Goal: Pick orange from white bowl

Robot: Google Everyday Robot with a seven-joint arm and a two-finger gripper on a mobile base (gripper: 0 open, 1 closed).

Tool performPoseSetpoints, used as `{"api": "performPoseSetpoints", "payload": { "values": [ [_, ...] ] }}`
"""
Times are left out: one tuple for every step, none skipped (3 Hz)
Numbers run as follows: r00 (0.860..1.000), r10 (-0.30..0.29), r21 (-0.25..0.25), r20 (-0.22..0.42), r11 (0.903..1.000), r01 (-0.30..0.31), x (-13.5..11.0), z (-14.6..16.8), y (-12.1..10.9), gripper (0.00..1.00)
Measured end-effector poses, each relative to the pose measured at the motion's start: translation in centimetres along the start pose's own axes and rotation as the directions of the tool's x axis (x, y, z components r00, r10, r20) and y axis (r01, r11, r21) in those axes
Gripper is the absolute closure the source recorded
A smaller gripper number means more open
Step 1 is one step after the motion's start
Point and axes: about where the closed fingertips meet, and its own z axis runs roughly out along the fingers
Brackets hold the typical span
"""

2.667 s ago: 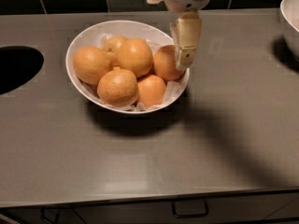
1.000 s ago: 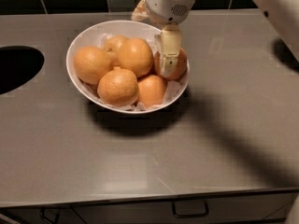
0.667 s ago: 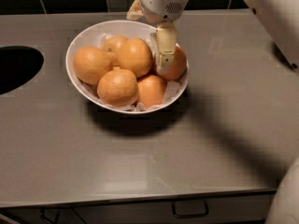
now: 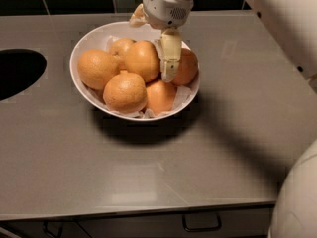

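The white bowl [image 4: 75, 66] stands on the grey counter [image 4: 148, 172], lined with crinkled white paper and holding several oranges. My gripper [image 4: 168, 63] comes down from the top of the view into the bowl's right half. Its beige tip rests between the middle orange [image 4: 142, 59] and the right-hand orange [image 4: 188, 67], touching or nearly touching the latter. That right-hand orange is partly hidden behind the gripper. A front orange [image 4: 125, 92] has a raised nub at its stem. Nothing is lifted from the bowl.
A dark round opening [image 4: 17, 73] is cut into the counter at the left. My white arm [image 4: 282, 19] crosses the upper right and my white shell [image 4: 297, 197] fills the lower right corner. Black tiles line the back wall. A drawer handle [image 4: 200, 224] is below the front edge.
My gripper has moved left from the bowl's right rim and lower into the bowl, ending between the middle and right-hand oranges. The arm has swung further into view on the right.
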Motion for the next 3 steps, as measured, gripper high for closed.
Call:
{"api": "performPoseSetpoints", "payload": {
  "values": [
    [1.0,0.004,-0.013,0.02,0.9999,-0.003,-0.12,0.42,0.46,0.03],
    [0.999,-0.011,-0.033,0.038,0.9994,0.012,-0.69,0.84,0.68,0.04],
    [0.999,-0.014,-0.038,0.043,0.9992,0.016,-0.83,0.96,0.72,0.04]
  ]
}}
